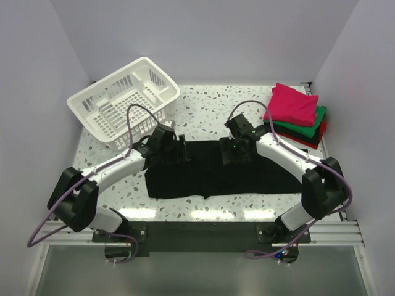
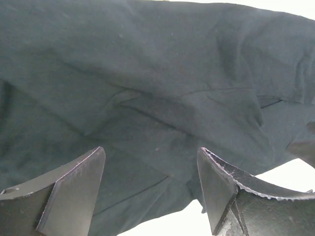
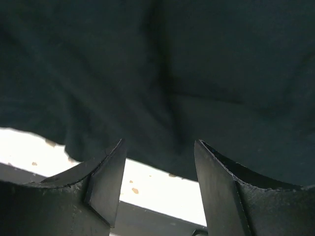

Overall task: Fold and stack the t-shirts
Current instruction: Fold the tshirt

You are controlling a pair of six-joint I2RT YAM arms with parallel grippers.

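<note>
Two end effectors, left [image 2: 151, 157] and right [image 3: 158, 147], gape over a creased black t-shirt [image 1: 216, 174], perhaps touching.

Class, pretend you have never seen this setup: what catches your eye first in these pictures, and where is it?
The large black t-shirt lies spread flat across the middle of the table, with the left gripper and right gripper both open near its far edge. Next comes the bright stack of folded shirts, magenta on top, in the far right corner, and the white basket tilted at the far left.
</note>
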